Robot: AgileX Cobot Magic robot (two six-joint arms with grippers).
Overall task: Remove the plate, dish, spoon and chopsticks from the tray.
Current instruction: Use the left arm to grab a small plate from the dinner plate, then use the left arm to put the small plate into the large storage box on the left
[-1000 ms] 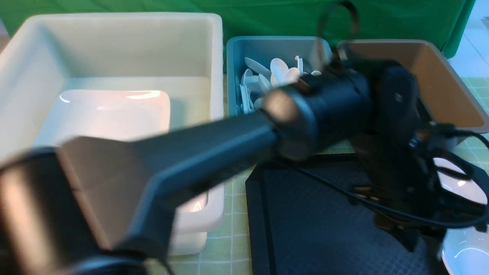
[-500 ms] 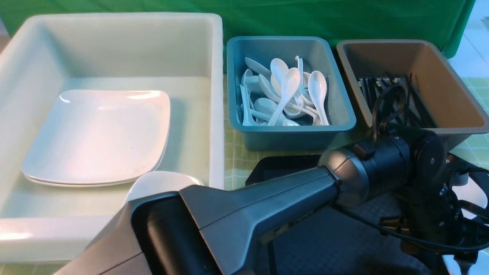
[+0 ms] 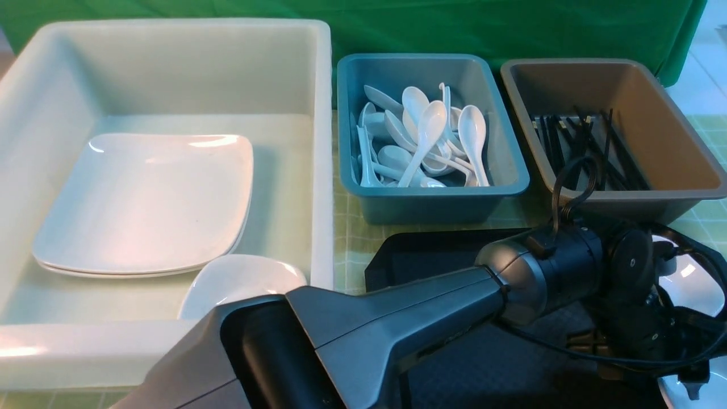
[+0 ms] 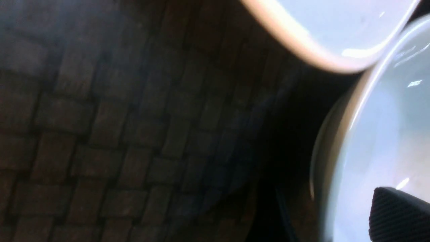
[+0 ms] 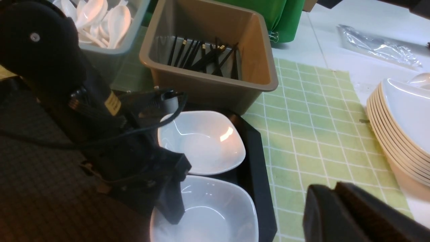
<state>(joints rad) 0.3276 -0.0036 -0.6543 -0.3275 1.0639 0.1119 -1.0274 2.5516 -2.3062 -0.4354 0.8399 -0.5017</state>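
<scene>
Our left tool hangs spread wide with nothing in it, one finger dipped inside the near dish at the right end of the tray. We'd straddle the rim squarely, squeeze, lift level.

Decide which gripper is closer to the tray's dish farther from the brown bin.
Left. The left gripper dips into that dish; the right gripper hangs off the tray, over the green mat.

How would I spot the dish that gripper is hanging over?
Start at the black tray in front of the brown bin. Two small white dishes lie along its right edge. Yours is the dish nearer the robot; its twin sits beside the bin.
</scene>
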